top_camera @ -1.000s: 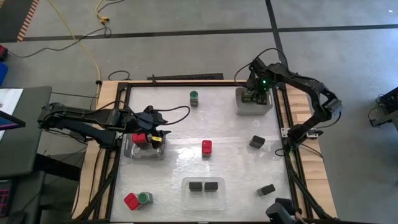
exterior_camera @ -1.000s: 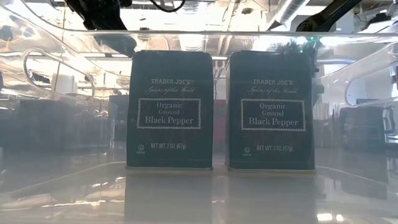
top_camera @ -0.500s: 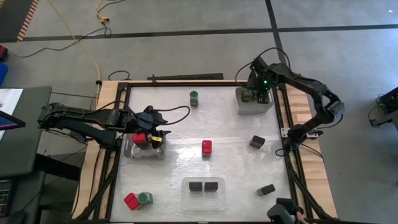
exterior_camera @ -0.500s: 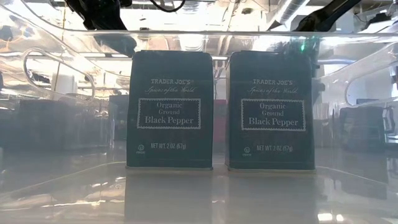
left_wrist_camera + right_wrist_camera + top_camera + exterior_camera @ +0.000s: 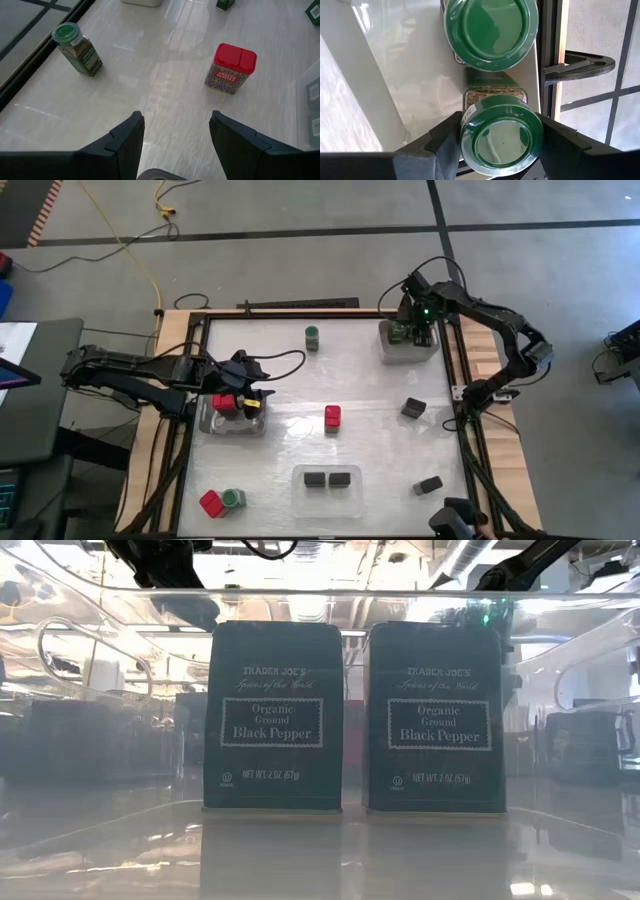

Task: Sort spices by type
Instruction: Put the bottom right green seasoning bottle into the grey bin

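Note:
My right gripper hangs over the grey tray at the far right, shut on a green-lidded jar. A second green-lidded jar stands beside it in that tray. My left gripper is open and holds nothing. It hovers above the left tray, which holds red spices. On the table stand a green jar and a red container. Two black boxes lie on it. Two black pepper boxes stand in a clear tray. My right gripper pinches the green-lidded jar between its two fingers, one on each side of the jar just below the lid rim. The fingers come from above, pointing steeply down. The jar is inside the grey tray; whether its bottom rests there is hidden.
A red container and a green jar stand together at the near left corner. A raised frame runs round the table. Bare table lies between the trays in the middle.

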Controlling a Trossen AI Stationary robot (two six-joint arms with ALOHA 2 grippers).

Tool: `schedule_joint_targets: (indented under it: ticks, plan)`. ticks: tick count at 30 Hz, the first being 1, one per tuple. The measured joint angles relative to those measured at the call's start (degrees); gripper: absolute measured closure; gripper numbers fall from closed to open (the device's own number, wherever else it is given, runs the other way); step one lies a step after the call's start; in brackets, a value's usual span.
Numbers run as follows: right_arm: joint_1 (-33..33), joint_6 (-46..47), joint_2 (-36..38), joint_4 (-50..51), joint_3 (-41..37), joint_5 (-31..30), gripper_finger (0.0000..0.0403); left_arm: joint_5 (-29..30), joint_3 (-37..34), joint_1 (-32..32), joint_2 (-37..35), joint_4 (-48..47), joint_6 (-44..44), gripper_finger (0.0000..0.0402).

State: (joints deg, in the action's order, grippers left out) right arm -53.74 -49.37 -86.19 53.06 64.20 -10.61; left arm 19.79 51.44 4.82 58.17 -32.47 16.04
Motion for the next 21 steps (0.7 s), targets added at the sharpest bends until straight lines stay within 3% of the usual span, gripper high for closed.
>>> schedule_joint_targets:
  ticks: [21]
  plan:
    - [0.0, 0.7, 0.0, -1.1, 0.0, 0.1, 0.0152, 0.0, 0.0, 0.0, 0.0, 0.0, 0.3, 0.0186]
